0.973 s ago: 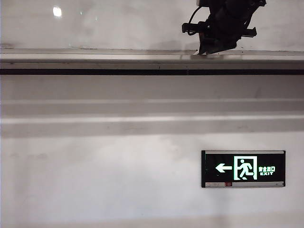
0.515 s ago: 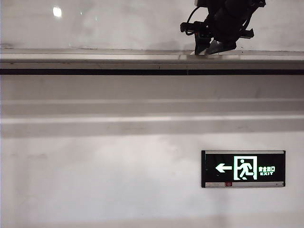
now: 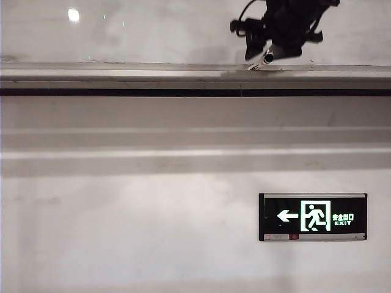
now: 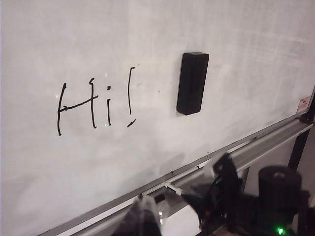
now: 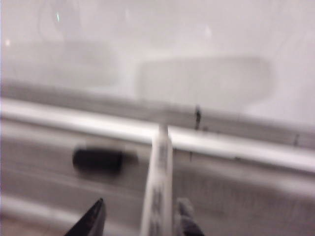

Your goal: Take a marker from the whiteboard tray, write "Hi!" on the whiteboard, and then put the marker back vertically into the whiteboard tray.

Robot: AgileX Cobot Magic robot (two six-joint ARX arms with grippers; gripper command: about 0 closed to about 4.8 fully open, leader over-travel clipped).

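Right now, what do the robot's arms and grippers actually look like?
The right gripper and its wrist are black and blocky, with a looped black cable beside it. Up close its fingers are dark, tapered wedges. The left gripper looks dark and blurred, beside a black cylindrical housing carrying a small green light.

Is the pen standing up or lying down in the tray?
Closer to lying down, at a slant. In the right wrist view the marker rises from between the right gripper and its tip meets the whiteboard tray.
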